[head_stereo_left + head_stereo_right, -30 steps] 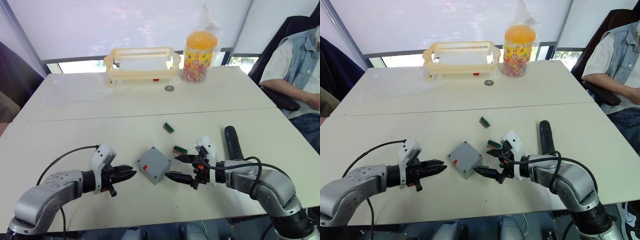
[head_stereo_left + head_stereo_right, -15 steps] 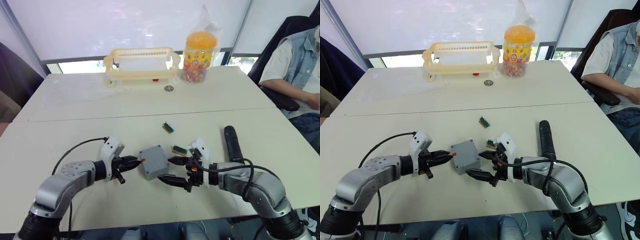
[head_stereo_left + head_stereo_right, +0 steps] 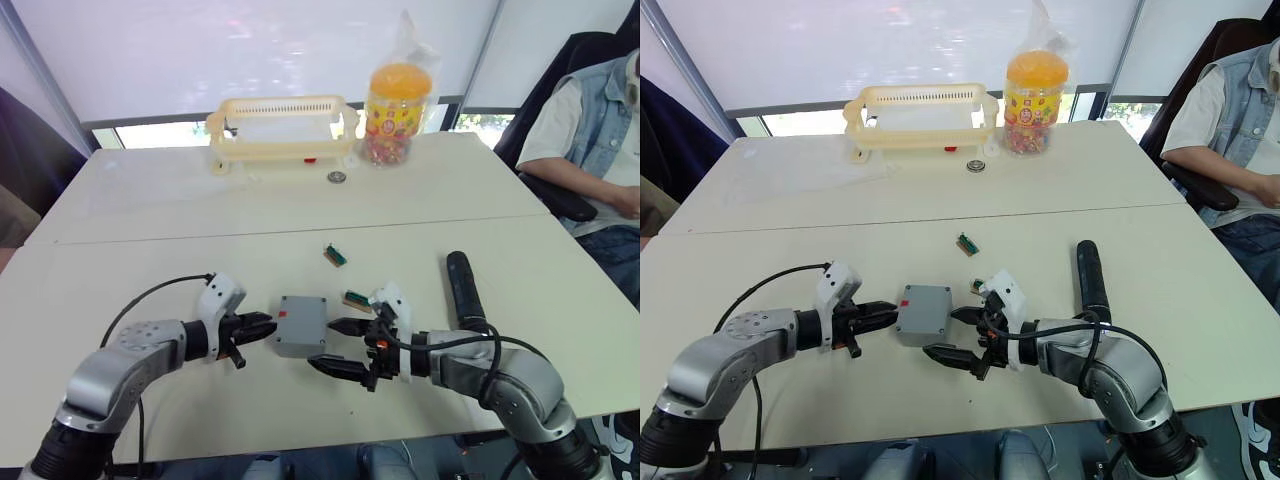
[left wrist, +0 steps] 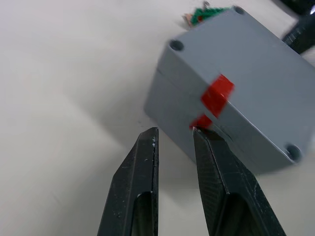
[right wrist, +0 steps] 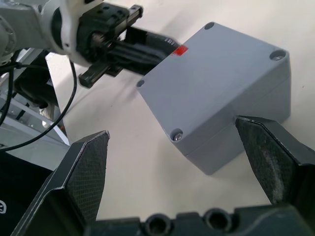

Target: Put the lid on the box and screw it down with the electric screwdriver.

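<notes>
Grey box [image 3: 300, 325] with its lid [image 5: 211, 66] already seated, lying on the desk [image 3: 150, 250] at lower centre of the left eye frame. A red mark crosses the seam on the side facing the left end effector [image 3: 262, 326]. That end effector has its two black fingers close together, a narrow gap between them, one fingertip [image 4: 199, 135] touching the box wall at the red mark. The right end effector [image 3: 336, 346] is spread wide; one finger lies beside the middle of the box's right side, the other stands off at the near side, neither pressing on it. The electric screwdriver [image 3: 464, 292] rests untouched at centre right of the frame, well apart from the box. Two small green-brown blocks [image 3: 337, 255] lie above the box. Risks: a push from the left fingertip against an unclamped box would likely slide or turn it, and could shift the unscrewed lid off the seam. The wide right end effector, if closed off-centre, may pivot the box instead of pinning it.
</notes>
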Robot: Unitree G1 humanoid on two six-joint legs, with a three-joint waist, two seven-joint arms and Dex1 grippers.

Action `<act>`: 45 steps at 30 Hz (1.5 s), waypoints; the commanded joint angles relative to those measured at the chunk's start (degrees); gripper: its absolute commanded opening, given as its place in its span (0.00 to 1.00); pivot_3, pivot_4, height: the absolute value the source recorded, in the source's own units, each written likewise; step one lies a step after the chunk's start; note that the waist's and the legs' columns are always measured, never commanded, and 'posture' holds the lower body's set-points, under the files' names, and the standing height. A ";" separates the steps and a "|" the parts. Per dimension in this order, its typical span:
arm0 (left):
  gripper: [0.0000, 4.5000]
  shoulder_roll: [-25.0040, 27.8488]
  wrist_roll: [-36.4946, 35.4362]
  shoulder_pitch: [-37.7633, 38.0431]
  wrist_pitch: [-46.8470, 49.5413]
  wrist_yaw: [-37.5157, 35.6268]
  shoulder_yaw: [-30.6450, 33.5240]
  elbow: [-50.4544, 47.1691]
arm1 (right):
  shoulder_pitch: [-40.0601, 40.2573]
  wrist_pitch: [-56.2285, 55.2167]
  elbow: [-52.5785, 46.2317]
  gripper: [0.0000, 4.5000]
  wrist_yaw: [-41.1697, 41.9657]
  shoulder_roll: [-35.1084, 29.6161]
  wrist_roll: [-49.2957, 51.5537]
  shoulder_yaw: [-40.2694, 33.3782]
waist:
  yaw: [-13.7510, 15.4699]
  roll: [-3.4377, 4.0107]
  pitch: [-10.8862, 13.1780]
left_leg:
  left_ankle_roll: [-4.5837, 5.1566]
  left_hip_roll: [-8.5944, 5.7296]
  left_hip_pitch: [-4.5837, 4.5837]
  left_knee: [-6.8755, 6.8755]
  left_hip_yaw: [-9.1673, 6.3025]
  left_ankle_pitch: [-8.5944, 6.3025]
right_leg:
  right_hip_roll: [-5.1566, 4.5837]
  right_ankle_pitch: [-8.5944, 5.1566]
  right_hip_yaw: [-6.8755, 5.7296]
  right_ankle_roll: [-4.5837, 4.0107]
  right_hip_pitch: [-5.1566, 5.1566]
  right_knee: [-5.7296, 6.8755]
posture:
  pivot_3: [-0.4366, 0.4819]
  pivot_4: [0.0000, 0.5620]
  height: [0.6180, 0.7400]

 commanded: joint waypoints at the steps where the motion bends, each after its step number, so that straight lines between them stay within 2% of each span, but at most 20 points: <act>1: 0.24 5.17 -1.58 -0.75 -0.33 -3.65 4.73 -2.24 | -1.46 -1.11 -4.13 0.98 2.65 -3.45 3.86 -7.85 | 0.12 -0.02 0.01 | 0.00 0.00 -0.01 0.00 0.01 0.00 | 0.00 0.00 0.00 0.00 0.00 0.00 | 0.48 0.27 1.00; 4: 0.24 8.88 -5.60 -4.00 1.72 -7.04 7.27 -3.52 | -2.81 -0.67 -3.69 0.98 3.75 -5.93 6.58 -12.45 | 0.16 -0.03 0.02 | 0.00 0.01 0.01 0.00 0.03 0.00 | 0.00 -0.03 -0.01 -0.05 0.03 0.00 | 0.48 0.27 1.00; 6: 0.24 11.04 -7.34 -7.32 2.60 -9.01 7.76 -3.76 | -4.17 -2.29 -1.93 0.98 4.19 -7.41 4.16 -12.33 | 0.13 -0.05 0.02 | 0.00 0.01 0.05 0.01 0.06 0.00 | 0.01 -0.04 -0.05 -0.05 0.10 -0.01 | 0.48 0.27 1.00; 9: 0.24 15.17 -8.20 -11.25 2.52 -13.59 6.19 -5.07 | -6.98 -8.41 3.80 0.98 4.21 -8.90 -5.83 -5.98 | -0.18 -0.06 0.02 | 0.00 -0.04 0.15 -0.01 0.14 0.00 | 0.02 -0.04 -0.04 -0.03 0.16 -0.02 | 0.48 0.27 1.00; 12: 0.24 17.64 -8.42 -13.31 1.95 -16.34 4.38 -7.44 | -9.42 -13.72 11.07 0.98 3.97 -6.74 -12.29 -1.49 | -0.48 -0.06 0.02 | 0.00 -0.02 0.28 -0.11 0.27 0.00 | 0.04 -0.07 0.02 -0.07 0.17 -0.01 | 0.48 0.27 1.00; 15: 0.24 18.14 -8.66 -14.80 2.00 -17.19 3.29 -9.06 | -10.59 -17.32 15.51 0.98 4.96 -5.18 -16.45 1.41 | -0.37 -0.06 0.03 | 0.00 0.00 0.30 -0.14 0.25 0.00 | 0.09 -0.09 0.02 -0.11 0.17 0.02 | 0.48 0.27 1.00; 24: 0.24 15.45 -7.13 -13.51 1.48 -13.35 2.01 -9.08 | -11.05 -19.17 20.07 0.98 4.48 -0.39 -20.01 1.62 | -0.18 -0.07 0.04 | 0.00 0.01 0.30 -0.11 0.24 0.00 | 0.07 -0.09 0.03 -0.11 0.18 0.03 | 0.48 0.27 1.00; 27: 0.24 13.80 -5.66 -12.76 0.35 -11.46 1.95 -7.20 | -11.46 -19.38 21.61 0.79 4.14 0.47 -21.45 1.63 | -0.19 -0.07 0.04 | 0.00 0.01 0.31 -0.11 0.24 0.00 | 0.08 -0.09 0.03 -0.11 0.18 0.06 | 0.48 0.27 1.00; 29: 0.24 12.93 -5.63 -12.34 0.11 -10.91 2.27 -6.64 | -11.58 -19.30 21.96 0.56 4.41 0.86 -21.82 1.56 | -0.18 -0.07 0.04 | 0.00 0.00 0.32 -0.11 0.24 0.00 | 0.08 -0.09 0.03 -0.11 0.18 0.06 | 0.48 0.27 1.00; 43: 0.24 11.92 -4.04 -9.74 -1.97 -10.20 2.10 -5.40 | -11.95 -19.99 25.02 0.56 3.93 4.16 -24.59 1.22 | -0.20 -0.07 0.04 | 0.00 0.00 0.32 -0.11 0.24 0.00 | 0.07 -0.08 0.04 -0.11 0.18 0.06 | 0.48 0.27 1.00; 45: 0.24 11.89 -3.93 -9.62 -2.16 -10.15 2.00 -5.30 | -12.07 -20.05 25.36 0.44 3.86 4.46 -25.00 1.14 | -0.21 -0.07 0.04 | 0.00 0.00 0.32 -0.11 0.23 0.00 | 0.08 -0.08 0.04 -0.11 0.18 0.06 | 0.48 0.27 1.00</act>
